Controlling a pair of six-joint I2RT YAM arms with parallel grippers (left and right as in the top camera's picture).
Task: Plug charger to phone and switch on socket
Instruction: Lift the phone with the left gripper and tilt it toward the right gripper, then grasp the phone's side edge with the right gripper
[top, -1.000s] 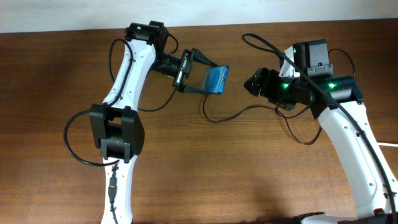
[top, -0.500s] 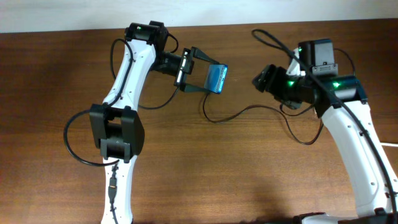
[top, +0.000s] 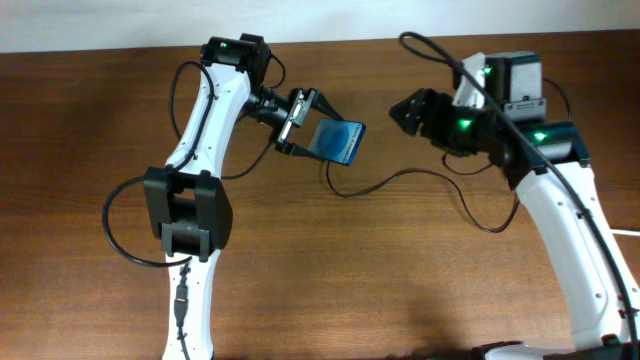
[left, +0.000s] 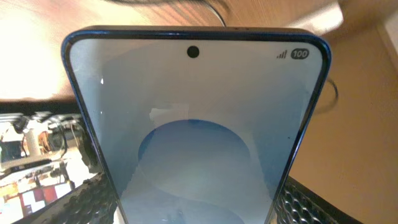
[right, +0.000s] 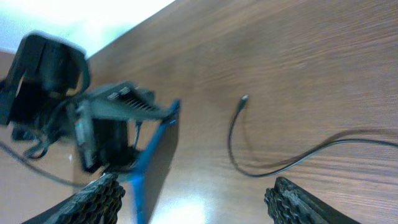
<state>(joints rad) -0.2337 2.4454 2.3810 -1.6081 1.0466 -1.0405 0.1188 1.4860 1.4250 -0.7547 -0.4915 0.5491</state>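
Note:
My left gripper (top: 318, 138) is shut on the phone (top: 340, 141) and holds it tilted above the table, its blue screen showing. In the left wrist view the phone (left: 193, 124) fills the frame between my fingers (left: 196, 211). The charger (top: 400, 178), a thin black cable, lies on the table with its connector tip (top: 329, 164) just below the phone. My right gripper (top: 407, 111) is open and empty, right of the phone and above the cable. The right wrist view shows the phone edge-on (right: 152, 162), the cable tip (right: 244, 98) and my open fingers (right: 199, 205). The socket is out of view.
The brown wooden table (top: 330, 280) runs to a pale wall at the back. The charger cable loops under my right arm (top: 560, 230). The left arm's own black cable (top: 120, 240) hangs in a loop at the left.
My left gripper has turned the phone so its screen faces up more and lowered it slightly. My right gripper drew back right, then moved up and left toward the phone.

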